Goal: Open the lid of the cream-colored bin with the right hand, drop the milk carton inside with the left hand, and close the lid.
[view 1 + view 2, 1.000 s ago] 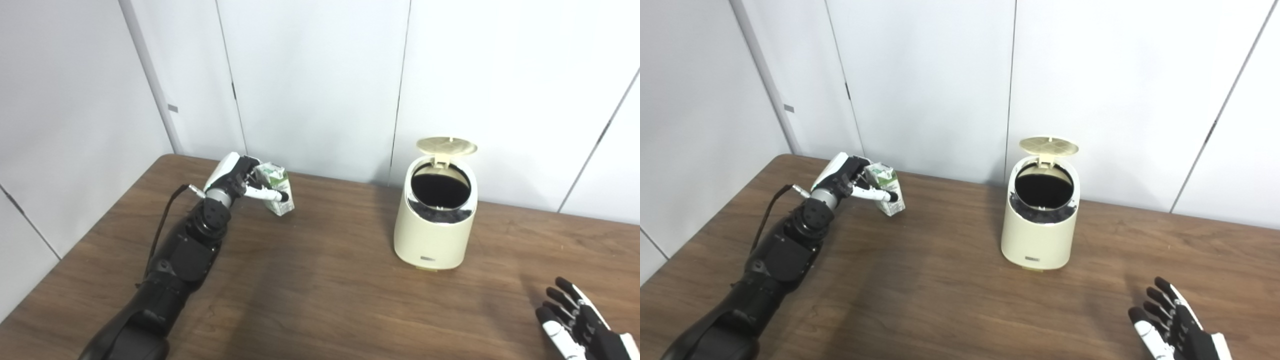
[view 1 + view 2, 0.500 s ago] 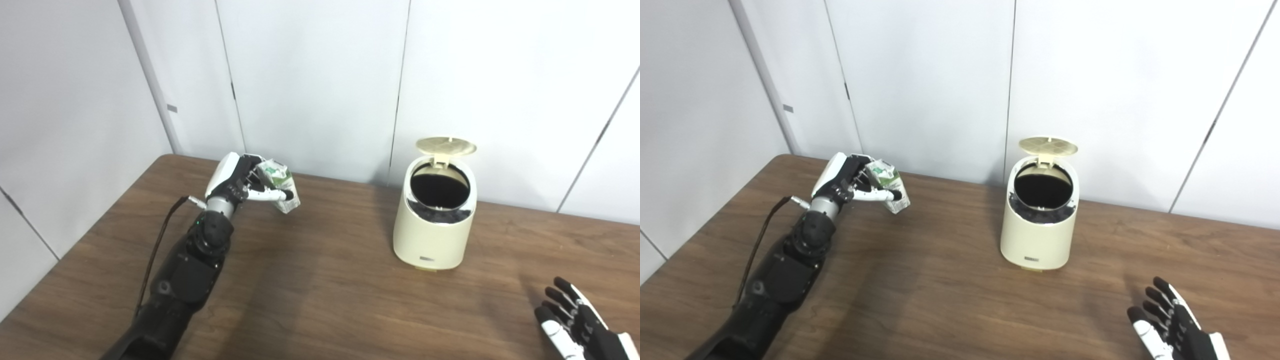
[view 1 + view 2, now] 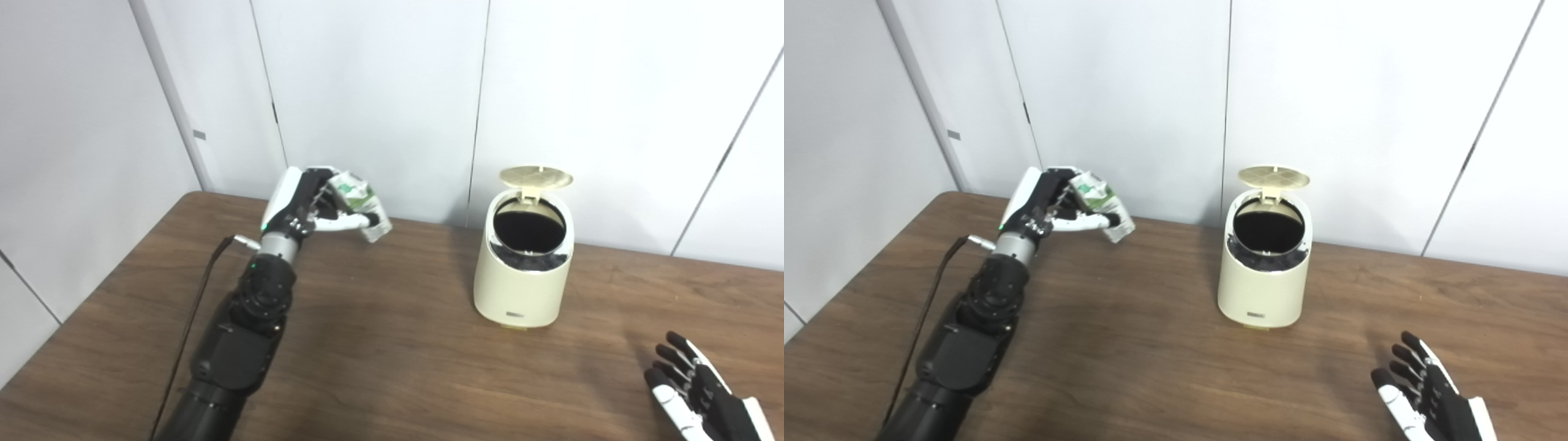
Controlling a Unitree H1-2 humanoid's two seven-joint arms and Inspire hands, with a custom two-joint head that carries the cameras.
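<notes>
My left hand (image 3: 300, 205) is shut on a small white and green milk carton (image 3: 362, 202) and holds it tilted above the table at the back left; it also shows in the right eye view (image 3: 1099, 202). The cream-colored bin (image 3: 520, 282) stands right of centre with its round lid (image 3: 536, 178) flipped up at the back and its dark inside showing. The carton is well to the left of the bin. My right hand (image 3: 698, 398) is open and empty, low at the front right corner, apart from the bin.
The brown wooden table (image 3: 392, 367) runs across the view. White wall panels (image 3: 367, 92) stand right behind its far edge. A black cable (image 3: 199, 306) runs along my left forearm.
My left hand has lifted the milk carton off the table and carried it up and a little to the right, tilting it. The camera has shifted slightly. The right hand has stayed put.
</notes>
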